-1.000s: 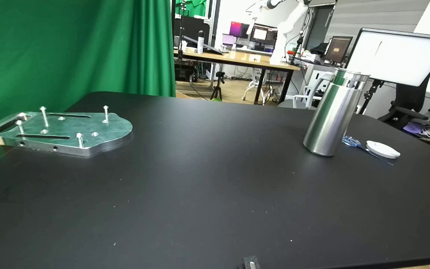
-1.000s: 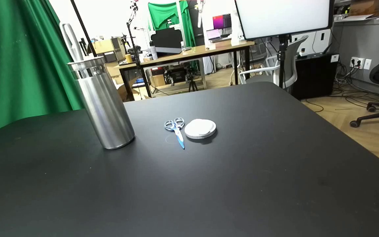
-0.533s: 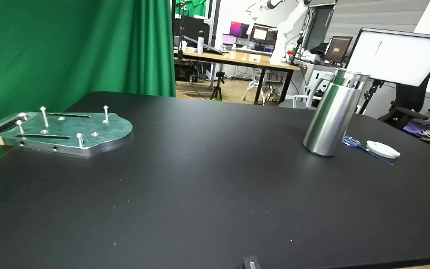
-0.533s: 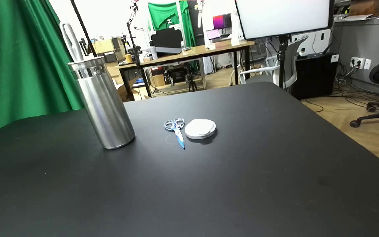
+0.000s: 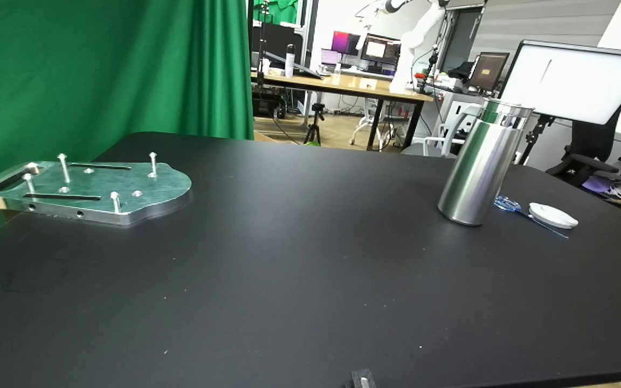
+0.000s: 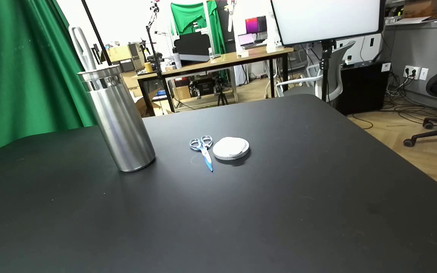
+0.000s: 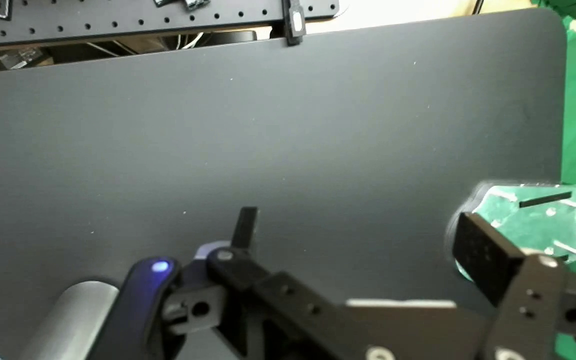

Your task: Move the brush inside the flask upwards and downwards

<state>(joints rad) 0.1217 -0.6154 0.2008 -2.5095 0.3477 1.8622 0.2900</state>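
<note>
In the silver flask (image 6: 119,123) sits the brush (image 6: 87,57), pale handle protruding.

The flask (image 6: 121,127) is of brushed metal with a soft shine; its neck (image 6: 105,82) is polished like a mirror. The brush handle (image 6: 88,60) looks like smooth plastic, and also the white disc (image 6: 231,149). The worktop (image 5: 289,280) is smooth and matt, the pegged plate (image 5: 107,182) glossy metal, the curtain (image 5: 100,70) matt cloth, the fingers (image 7: 484,259) also matt.
</note>
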